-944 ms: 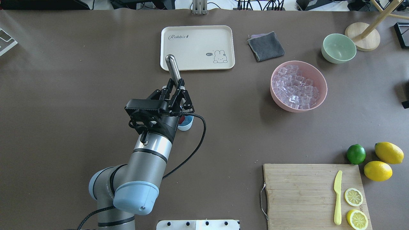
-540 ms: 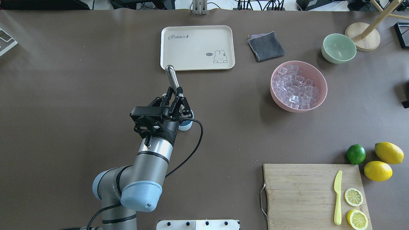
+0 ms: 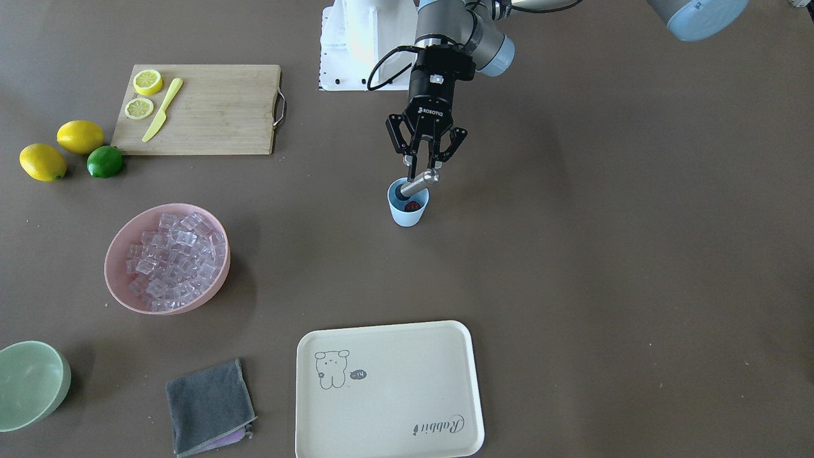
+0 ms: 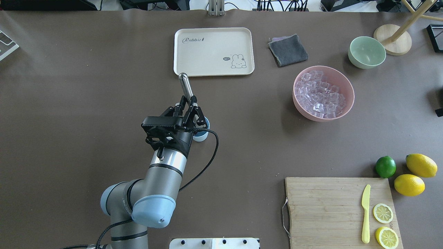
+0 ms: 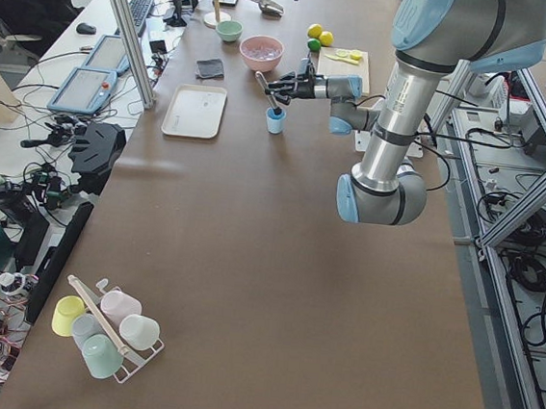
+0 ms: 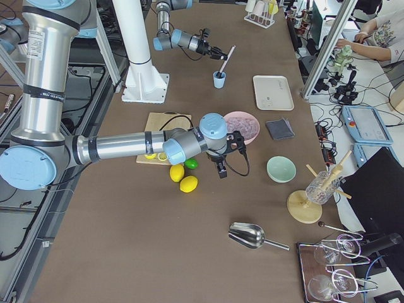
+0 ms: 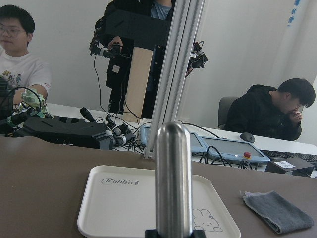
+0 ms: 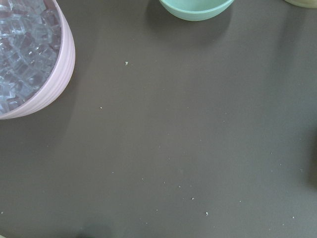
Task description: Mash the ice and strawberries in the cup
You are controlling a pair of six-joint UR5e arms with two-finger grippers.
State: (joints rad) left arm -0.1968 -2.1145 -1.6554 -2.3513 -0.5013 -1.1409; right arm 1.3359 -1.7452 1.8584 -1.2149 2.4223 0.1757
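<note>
Left gripper [image 3: 424,172] clamps a steel pestle [image 3: 420,184], tip inside the cup [image 3: 407,215] beside the strawberry [image 3: 413,205]. Table [image 3: 572,222] rings the cup; tray [image 3: 394,362] and ice [image 3: 173,254] lie well apart. Right gripper [image 6: 221,172]: opening cannot be told.

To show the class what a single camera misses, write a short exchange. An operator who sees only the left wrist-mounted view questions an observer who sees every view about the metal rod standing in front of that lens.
Operator: I only see the rod's top. Where does its lower end go?
Observer: Into the light-blue cup. The metal rod leans out over the cup's rim.
Operator: Is anything in that cup?
Observer: A small red strawberry lies beside the rod's lower end. I cannot make out anything else inside.
</note>
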